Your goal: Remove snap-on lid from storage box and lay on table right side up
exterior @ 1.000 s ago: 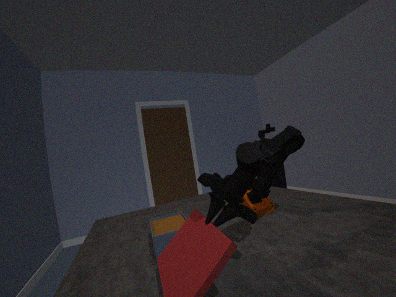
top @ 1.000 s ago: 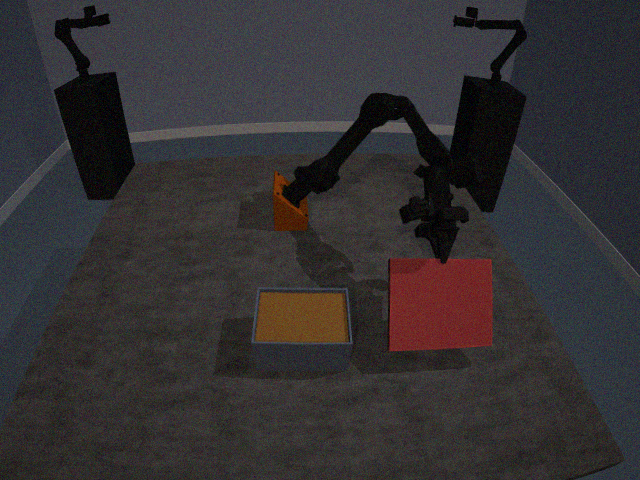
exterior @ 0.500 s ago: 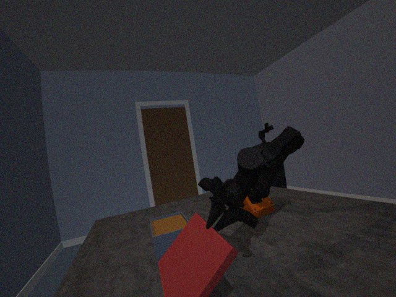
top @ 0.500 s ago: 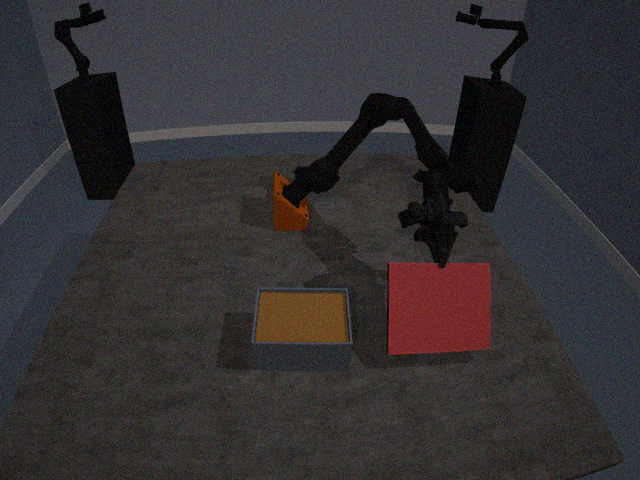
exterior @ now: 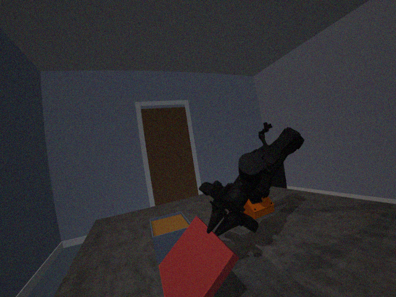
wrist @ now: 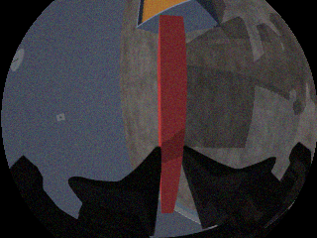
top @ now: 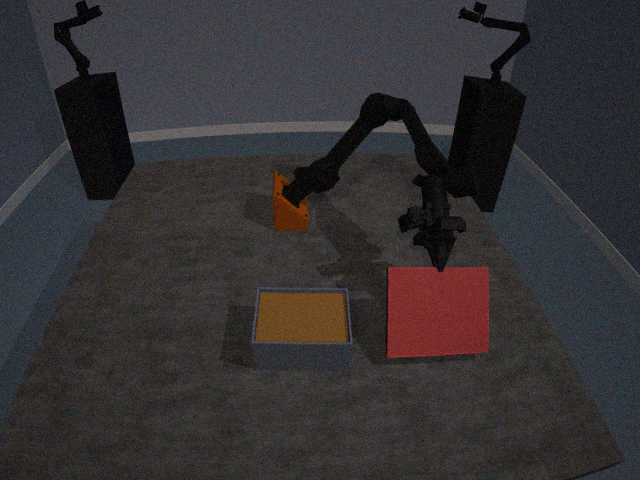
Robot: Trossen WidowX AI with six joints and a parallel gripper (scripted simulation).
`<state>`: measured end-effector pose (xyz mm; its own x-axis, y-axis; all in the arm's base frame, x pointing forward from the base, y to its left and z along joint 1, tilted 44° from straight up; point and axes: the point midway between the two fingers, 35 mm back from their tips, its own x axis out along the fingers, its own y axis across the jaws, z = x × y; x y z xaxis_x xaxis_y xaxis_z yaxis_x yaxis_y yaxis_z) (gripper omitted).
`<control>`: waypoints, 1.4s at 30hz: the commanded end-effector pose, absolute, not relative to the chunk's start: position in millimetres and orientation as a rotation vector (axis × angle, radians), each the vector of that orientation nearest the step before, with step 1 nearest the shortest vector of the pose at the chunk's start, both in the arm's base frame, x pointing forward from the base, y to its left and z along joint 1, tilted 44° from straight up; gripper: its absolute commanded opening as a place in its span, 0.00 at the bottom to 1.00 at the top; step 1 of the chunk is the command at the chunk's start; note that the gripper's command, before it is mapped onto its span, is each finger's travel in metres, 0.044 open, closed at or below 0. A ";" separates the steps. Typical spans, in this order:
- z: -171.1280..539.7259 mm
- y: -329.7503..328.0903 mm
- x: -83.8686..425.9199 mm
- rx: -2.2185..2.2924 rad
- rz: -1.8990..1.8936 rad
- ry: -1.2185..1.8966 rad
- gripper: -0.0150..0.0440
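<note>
Gripper (top: 440, 267) (exterior: 211, 232) (wrist: 170, 150) nearly closed on edge of tilted red lid (top: 438, 312) (exterior: 198, 258) (wrist: 172, 89), open blue-gray box (top: 302, 356) (exterior: 168, 244) (wrist: 190, 17) beyond lid in wrist view

The light is dim, and shadows lie across the counter (top: 170, 403) (exterior: 319, 249) (wrist: 141, 99), a mottled grey-brown top filling the lower middle of the top view. Behind it, a grey wall (top: 248, 62) (exterior: 335, 121) spans the upper frame, with a pale baseboard (top: 289, 127) (exterior: 338, 193) at its foot. Blue floor (top: 573, 268) (exterior: 39, 281) shows at both sides. In the exterior view, a brown door (exterior: 169, 153) with a pale frame (exterior: 144, 153) stands left of centre in a blue wall (exterior: 92, 143), under a dark ceiling (exterior: 153, 34).
</note>
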<state>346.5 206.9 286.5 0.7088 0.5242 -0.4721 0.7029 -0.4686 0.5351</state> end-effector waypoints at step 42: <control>259.9 229.8 344.7 2.188 -0.320 0.918 0.25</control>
<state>346.2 227.7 266.1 0.7197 0.5178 -0.4625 0.6920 -0.4820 0.5374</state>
